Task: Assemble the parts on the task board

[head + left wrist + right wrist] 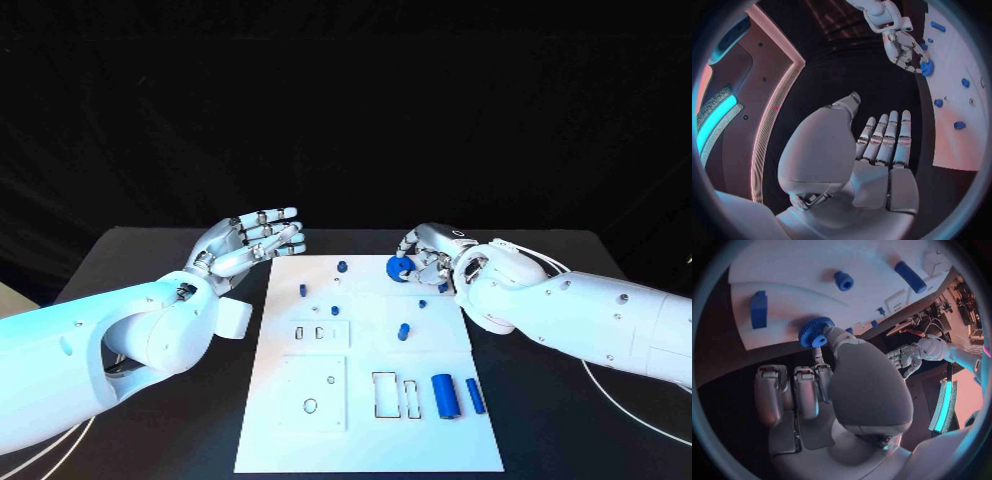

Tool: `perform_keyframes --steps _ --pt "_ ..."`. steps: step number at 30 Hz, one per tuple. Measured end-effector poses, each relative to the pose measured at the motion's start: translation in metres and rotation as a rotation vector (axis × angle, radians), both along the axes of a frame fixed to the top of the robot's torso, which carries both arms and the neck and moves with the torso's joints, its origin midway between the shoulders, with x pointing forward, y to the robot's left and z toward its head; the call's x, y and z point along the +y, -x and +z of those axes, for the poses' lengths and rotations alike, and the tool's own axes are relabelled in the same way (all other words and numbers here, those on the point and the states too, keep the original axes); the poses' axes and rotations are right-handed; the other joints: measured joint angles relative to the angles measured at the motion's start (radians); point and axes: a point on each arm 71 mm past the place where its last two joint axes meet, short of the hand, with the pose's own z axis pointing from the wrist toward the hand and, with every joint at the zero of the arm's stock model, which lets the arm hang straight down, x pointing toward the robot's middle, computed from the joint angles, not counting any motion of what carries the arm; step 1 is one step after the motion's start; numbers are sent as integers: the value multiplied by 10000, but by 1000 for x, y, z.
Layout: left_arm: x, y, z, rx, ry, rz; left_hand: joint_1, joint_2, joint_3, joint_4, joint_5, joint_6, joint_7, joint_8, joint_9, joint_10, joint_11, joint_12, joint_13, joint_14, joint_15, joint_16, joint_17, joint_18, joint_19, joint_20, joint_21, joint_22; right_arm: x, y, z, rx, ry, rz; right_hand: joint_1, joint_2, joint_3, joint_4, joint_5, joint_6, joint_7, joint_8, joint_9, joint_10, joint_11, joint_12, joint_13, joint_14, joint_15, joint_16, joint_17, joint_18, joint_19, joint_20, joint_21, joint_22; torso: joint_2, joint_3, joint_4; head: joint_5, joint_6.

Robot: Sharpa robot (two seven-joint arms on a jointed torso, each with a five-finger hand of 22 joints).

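Here we see our right hand (433, 258) pinching a blue gear (400, 267) at the far right corner of the task board (289, 420), which lies mid-tabletop (159, 250). Our left hand (248, 243) hovers beside the board's far left corner, fingers spread, holding nothing. Two blue cylinders (457, 396) lie near the board's near right corner.
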Motion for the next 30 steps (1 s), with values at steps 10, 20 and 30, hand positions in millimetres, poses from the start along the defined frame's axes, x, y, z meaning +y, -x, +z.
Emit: perform_keyframes --steps 10,20,30 --pt "-1 0 0 1 19 -38 0 0 0 0 0 72 1 36 14 93 -18 0 15 0 0 0 -11 0 72 -1 -1 0 56 19 11 -770 -240 1351 -3 2 41 14 -8 2 -1 0 0 -1 1 0 -1 0 1 0 -1 -124 34 -34 193 7 -2 1 1 85 51" --pt "-4 0 0 2 47 -100 0 0 0 0 0 159 18 36 18 127 -52 0 14 36 36 0 -10 0 72 -1 -1 -1 96 23 7 -1257 63 1873 -21 17 146 -22 52 2 -1 0 0 -1 1 0 -1 -35 -34 0 3 -158 34 -33 268 6 -6 -16 20 103 48" --pt "-4 0 0 11 51 -91 0 0 0 -1 0 159 18 80 29 167 -13 38 24 36 36 0 -21 0 71 -2 -1 -1 111 23 -14 -1239 489 1861 -50 44 207 -40 51 2 -1 0 0 -2 2 -1 -2 -35 -33 0 7 -158 34 -33 268 5 13 -12 26 180 54"
